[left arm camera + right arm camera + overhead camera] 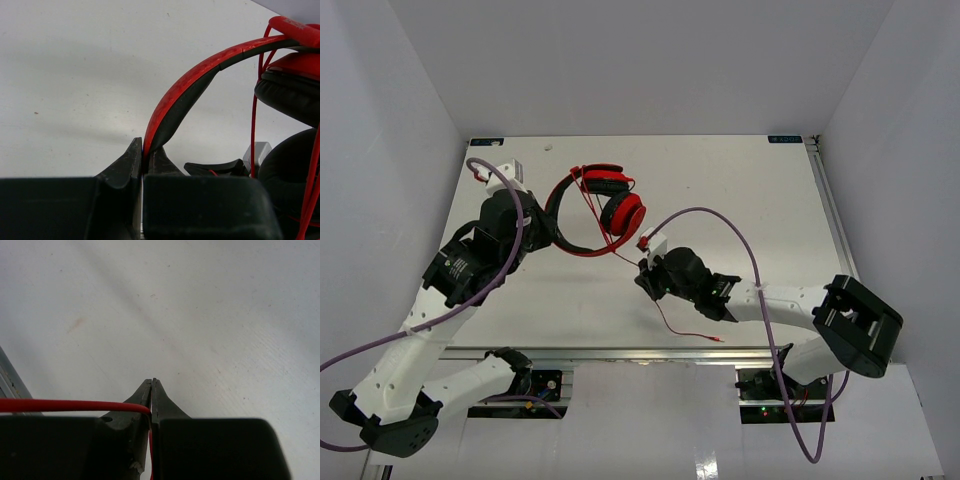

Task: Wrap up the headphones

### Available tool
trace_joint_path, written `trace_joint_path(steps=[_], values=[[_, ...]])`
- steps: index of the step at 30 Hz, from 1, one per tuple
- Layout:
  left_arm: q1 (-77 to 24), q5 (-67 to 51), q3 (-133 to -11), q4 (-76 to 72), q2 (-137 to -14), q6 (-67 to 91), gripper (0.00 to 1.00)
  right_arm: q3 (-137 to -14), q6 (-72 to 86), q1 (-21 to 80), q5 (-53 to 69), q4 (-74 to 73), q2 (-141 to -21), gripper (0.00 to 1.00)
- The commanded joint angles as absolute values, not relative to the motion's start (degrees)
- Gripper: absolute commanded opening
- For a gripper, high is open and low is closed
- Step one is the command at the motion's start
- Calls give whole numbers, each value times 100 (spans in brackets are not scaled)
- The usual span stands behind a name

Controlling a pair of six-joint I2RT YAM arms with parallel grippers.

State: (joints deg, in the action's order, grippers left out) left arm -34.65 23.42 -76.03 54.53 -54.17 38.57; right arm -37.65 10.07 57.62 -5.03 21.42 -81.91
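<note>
Here, left claw [145, 152] on headphones [200, 70]

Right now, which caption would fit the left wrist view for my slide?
Left gripper shut on the headband of the headphones; their red cord hangs nearby.

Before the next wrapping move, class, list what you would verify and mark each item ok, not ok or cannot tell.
1. Grip of left hand on headband: ok, clamped.
2. Grip of right hand on cord: ok, pinched.
3. Cord fully wound on headphones: not ok; plug end lies loose on the table.
4. Cord free of tangles at the earcups: cannot tell.
</note>
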Motion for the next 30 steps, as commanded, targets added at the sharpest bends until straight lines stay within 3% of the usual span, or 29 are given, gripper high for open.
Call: trace_joint_path(steps=[1, 11, 21, 30], values=[[-3454, 1589, -7939, 5060, -5161, 3924, 0, -3610, 970, 5457, -278, 2484, -8324, 8], [-3454, -339, -7556, 4822, -5130, 3239, 0, -3673, 1002, 4761, 418, 2672, -8463, 8], [-3454, -880, -7138, 4906, -5210, 2302, 0, -4293, 1104, 3298, 1226, 2362, -8534, 8], [-3482, -1351, -6579, 4744, -5804, 1457, 0, -6430, 629, 2578, 2140, 558, -8692, 8]])
